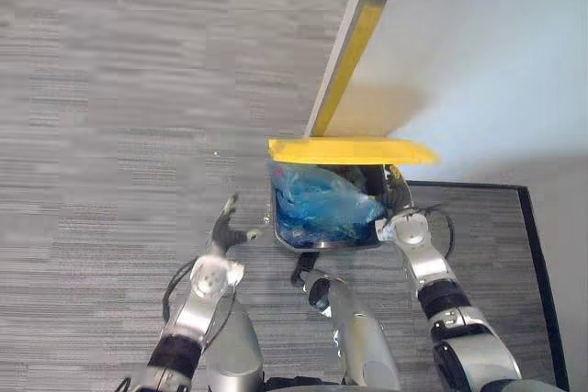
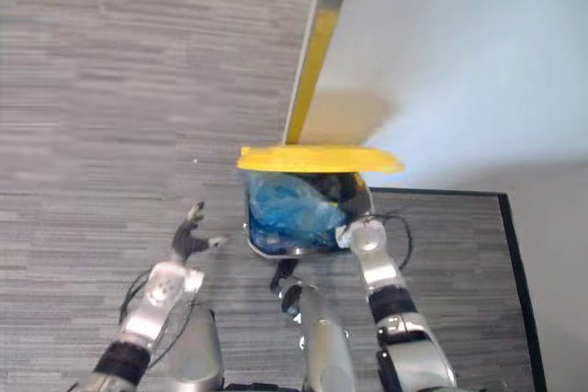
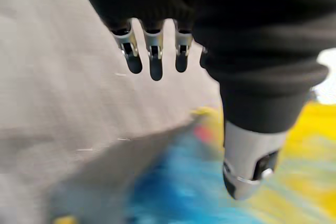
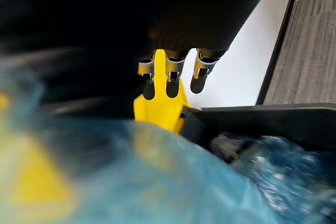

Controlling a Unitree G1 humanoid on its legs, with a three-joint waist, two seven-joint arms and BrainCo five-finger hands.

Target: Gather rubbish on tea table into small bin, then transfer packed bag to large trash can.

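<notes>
The dark bin is standing on the grey carpet floor beside a white panel, and its yellow lid is tipping up over the opening. A crumpled blue bag is sitting inside, filling most of the bin. The right hand is resting at the bin's right rim, its fingers stretching out straight towards the lid and gripping nothing. The left hand is hovering just left of the bin, fingers spread and empty.

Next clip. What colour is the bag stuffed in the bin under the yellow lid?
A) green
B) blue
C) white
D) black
B: the bag bunched inside the bin is plainly blue in both eye views.
</notes>
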